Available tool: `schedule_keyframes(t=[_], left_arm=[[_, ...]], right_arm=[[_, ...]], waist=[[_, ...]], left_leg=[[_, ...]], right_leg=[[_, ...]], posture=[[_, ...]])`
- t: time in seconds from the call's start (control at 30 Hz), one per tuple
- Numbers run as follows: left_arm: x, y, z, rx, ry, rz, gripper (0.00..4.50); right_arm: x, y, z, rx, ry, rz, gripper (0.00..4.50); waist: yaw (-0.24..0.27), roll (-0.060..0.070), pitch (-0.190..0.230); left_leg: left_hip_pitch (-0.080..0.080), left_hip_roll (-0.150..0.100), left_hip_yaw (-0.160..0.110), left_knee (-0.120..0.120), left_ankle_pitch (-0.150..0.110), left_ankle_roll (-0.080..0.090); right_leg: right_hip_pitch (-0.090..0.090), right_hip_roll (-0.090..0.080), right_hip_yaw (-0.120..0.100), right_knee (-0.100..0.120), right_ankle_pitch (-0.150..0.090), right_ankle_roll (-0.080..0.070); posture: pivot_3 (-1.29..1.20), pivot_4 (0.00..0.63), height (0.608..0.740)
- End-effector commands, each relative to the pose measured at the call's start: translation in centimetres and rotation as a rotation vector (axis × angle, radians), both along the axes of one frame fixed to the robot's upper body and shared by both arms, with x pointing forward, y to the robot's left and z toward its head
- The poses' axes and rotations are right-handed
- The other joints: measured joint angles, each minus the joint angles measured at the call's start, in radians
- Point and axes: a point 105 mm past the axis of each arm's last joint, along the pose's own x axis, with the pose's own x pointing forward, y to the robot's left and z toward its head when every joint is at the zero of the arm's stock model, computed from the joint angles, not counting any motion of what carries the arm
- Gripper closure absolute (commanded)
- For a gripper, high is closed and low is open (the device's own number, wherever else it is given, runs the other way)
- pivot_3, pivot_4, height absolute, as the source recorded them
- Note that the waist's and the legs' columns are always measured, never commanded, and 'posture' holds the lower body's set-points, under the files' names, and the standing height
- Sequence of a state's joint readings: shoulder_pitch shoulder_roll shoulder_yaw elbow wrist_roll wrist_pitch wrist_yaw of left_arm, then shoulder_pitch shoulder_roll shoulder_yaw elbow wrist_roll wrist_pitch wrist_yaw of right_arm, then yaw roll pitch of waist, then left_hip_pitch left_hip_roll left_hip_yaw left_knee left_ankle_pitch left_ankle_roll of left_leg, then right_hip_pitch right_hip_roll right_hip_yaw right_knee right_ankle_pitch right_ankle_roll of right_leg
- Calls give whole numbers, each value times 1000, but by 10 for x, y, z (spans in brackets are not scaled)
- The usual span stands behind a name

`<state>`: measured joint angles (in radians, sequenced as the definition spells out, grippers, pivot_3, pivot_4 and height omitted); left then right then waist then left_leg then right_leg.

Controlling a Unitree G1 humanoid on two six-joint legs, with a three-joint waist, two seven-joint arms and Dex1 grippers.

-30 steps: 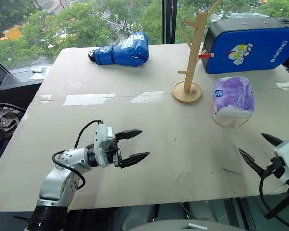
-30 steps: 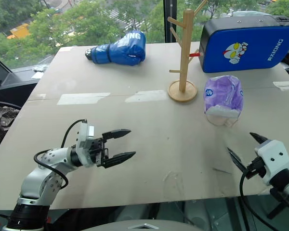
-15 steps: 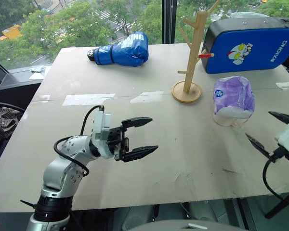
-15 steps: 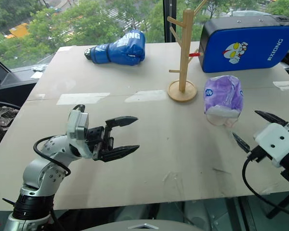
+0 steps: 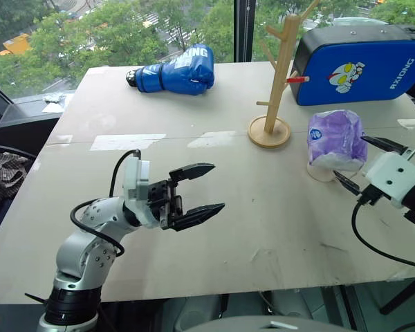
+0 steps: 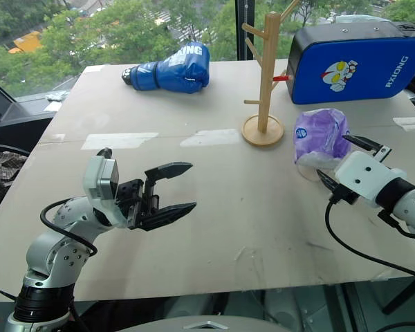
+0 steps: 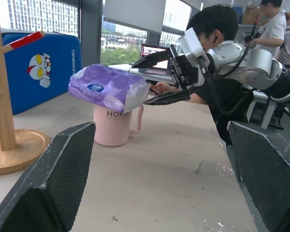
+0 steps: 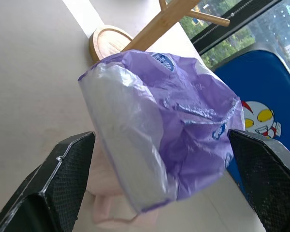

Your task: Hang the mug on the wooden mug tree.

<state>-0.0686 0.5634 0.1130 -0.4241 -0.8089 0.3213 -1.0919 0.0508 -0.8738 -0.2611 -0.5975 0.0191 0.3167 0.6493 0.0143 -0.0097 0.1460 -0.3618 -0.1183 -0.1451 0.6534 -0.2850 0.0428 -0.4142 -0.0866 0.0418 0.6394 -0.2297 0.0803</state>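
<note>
The mug (image 7: 117,129) is pale with dark lettering and one loop handle. It stands upright on the table right of the wooden mug tree (image 5: 277,76). A purple-and-white plastic bag (image 5: 335,138) sits on top and covers its mouth. My right gripper (image 5: 349,157) is open, its two fingers reaching to the bag's right side at bag height, with nothing held. The same bag bulges between its fingers in the right wrist view, mug (image 8: 104,191) below it. My left gripper (image 5: 218,185) hovers open and empty over the front left of the table, pointing right.
A blue boxing glove (image 5: 176,70) lies at the back of the table. A blue pad with a cartoon figure (image 5: 356,66) stands behind the mug tree. Tape strips (image 5: 124,142) cross the tabletop. People (image 7: 217,29) sit beyond the table's right side.
My right gripper has come up from the table's front right edge, forward and left, to the bagged mug, rolling as it went. The left gripper rose a little and stays open.
</note>
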Motion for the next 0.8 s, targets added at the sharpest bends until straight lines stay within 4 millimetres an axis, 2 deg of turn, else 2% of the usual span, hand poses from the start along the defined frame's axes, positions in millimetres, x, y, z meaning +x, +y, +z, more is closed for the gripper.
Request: schedule_keyframes(t=[0.03, 0.47, 0.5, 0.53, 0.63, 0.8], left_arm=[[-6, -5, 9, -4, -44, -12, 0], [-25, -14, -2, 17, -35, 17, 0], [-26, -15, -2, 17, -34, 17, 0], [-27, -16, -3, 17, -33, 21, 0], [-28, -17, -7, 16, -28, 31, 0], [-27, -14, -11, 14, -32, 43, 0]], right_arm=[[6, 4, 5, -52, -26, 14, 53], [18, 9, 8, -84, -8, 51, 53], [18, 9, 9, -87, -7, 51, 436], [18, 9, 9, -87, -5, 54, 587], [18, 10, 10, -85, 0, 58, 1819], [17, 9, 9, -111, -2, 62, 4141]], waist=[[1, 0, 0], [0, 0, 0], [0, 0, 0], [0, 0, 0], [1, 0, 0], [1, 0, 0]], left_leg=[[0, 0, 0, 0, 0, 0], [-1, 0, 0, 0, 0, 0], [-1, 0, 0, 0, 0, 0], [-1, 0, 0, 0, 0, 0], [-1, 0, 0, 0, 0, 0], [-1, 0, 0, 0, 0, 0]], right_leg=[[0, 0, 0, 0, 0, 0], [0, 0, 0, -2, 0, 0], [0, 0, 0, -2, 0, 0], [0, 0, 0, -2, 0, 0], [0, 0, 0, -2, 0, 0], [0, 0, 0, -2, 0, 0]], posture=[[0, 150, 740], [0, 150, 740], [0, 150, 740], [0, 150, 740], [0, 150, 740], [0, 150, 740]])
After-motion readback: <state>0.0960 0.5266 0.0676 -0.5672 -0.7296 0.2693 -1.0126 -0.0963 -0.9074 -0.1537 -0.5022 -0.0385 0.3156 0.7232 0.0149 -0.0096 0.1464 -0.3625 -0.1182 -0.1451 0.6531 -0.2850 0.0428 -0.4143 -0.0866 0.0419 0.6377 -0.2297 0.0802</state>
